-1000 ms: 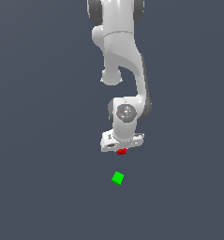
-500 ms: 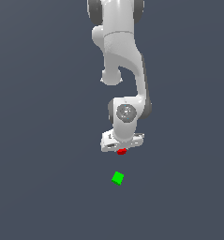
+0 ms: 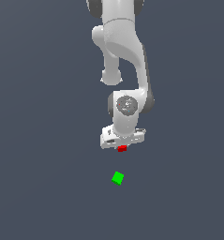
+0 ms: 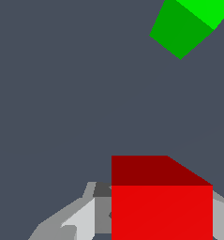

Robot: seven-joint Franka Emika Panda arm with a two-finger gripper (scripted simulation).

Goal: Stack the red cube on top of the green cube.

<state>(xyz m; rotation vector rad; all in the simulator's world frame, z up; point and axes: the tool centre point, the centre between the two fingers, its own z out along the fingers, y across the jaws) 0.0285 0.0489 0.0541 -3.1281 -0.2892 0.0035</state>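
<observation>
The green cube [image 3: 117, 178] sat alone on the grey surface [image 3: 43, 187], nearest to me, waiting for its partner. Just beyond it, at about twelve o'clock from it, the white tool [image 3: 122, 143] was pinching the red cube [image 3: 122, 148] between its sides, probably so it could carry it over and set it on top.

A glossy white robot arm [image 3: 125, 51] built from rounded, tube-like segments, with dark grey bands at the joints. A round grey cap marks the wrist joint [image 3: 127, 105]. Its white gripper [image 3: 122, 138] carries pale grey fingers [image 4: 78, 219], possibly with darker inner pads.
</observation>
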